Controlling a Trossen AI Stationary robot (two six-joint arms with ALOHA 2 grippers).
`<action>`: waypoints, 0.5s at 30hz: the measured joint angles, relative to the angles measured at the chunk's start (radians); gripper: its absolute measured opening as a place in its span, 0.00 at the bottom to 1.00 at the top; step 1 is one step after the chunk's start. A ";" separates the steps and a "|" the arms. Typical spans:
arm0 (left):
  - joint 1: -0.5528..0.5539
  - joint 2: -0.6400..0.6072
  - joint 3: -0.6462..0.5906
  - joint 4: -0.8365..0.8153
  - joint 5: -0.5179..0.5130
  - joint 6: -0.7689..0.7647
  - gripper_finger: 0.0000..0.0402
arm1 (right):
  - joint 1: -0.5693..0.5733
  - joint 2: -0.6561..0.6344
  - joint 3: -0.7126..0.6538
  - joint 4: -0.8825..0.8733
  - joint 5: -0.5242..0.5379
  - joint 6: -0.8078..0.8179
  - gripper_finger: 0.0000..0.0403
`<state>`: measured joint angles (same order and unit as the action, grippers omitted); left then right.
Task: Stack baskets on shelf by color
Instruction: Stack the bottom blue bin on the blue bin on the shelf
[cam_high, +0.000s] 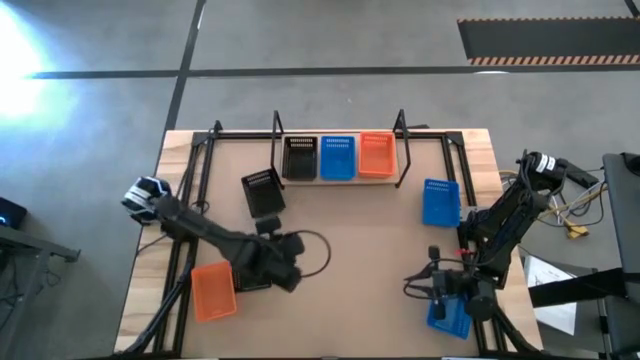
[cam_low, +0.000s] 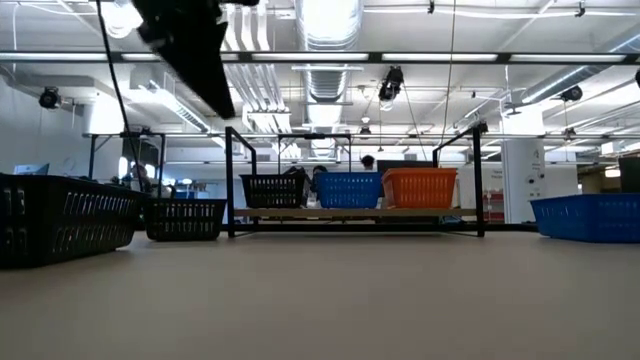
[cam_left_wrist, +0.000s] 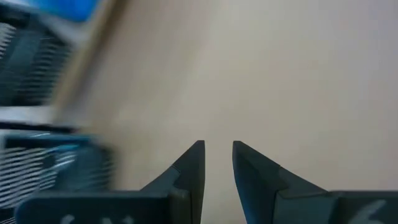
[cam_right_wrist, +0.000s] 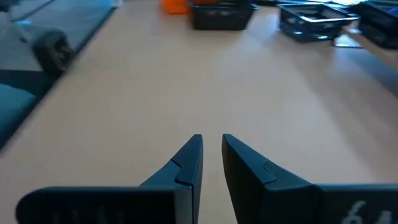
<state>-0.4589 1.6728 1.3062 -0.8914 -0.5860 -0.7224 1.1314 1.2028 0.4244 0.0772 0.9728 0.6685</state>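
Baskets nearest the front edge wait unsorted: an orange basket (cam_high: 212, 291) at the front left corner, and a blue basket (cam_high: 449, 316) at the front right, partly under the right arm. Both arms are moving well above the table at this near end. The left gripper (cam_left_wrist: 217, 163) hangs over bare tabletop (cam_high: 350, 240) with its fingers a narrow gap apart and nothing between them; the right gripper (cam_right_wrist: 212, 155) is likewise almost closed and empty, aimed across the table. Farther in, a loose black basket (cam_high: 263, 191) lies tilted left of centre, and another blue basket (cam_high: 440, 201) rests by the right edge. At the far side the shelf (cam_high: 340, 180) carries a black basket (cam_high: 299, 157), a blue one (cam_high: 337, 157) and an orange one (cam_high: 376, 154) side by side, apparently one starter per colour so the strays can stack on their match
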 joint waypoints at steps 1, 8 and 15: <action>-0.013 -0.010 -0.050 0.094 0.000 0.000 0.16 | -0.002 -0.005 0.017 0.001 -0.013 -0.024 0.13; -0.058 -0.010 -0.288 0.727 0.000 0.142 0.16 | -0.033 -0.010 0.279 -0.287 -0.162 -0.015 0.13; -0.060 0.000 -0.367 0.964 -0.060 0.239 0.16 | -0.048 0.063 0.589 -0.863 -0.439 0.354 0.23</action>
<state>-0.5190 1.6726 0.9392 0.0727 -0.6459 -0.4838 1.0833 1.2657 1.0135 -0.7856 0.5340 1.0230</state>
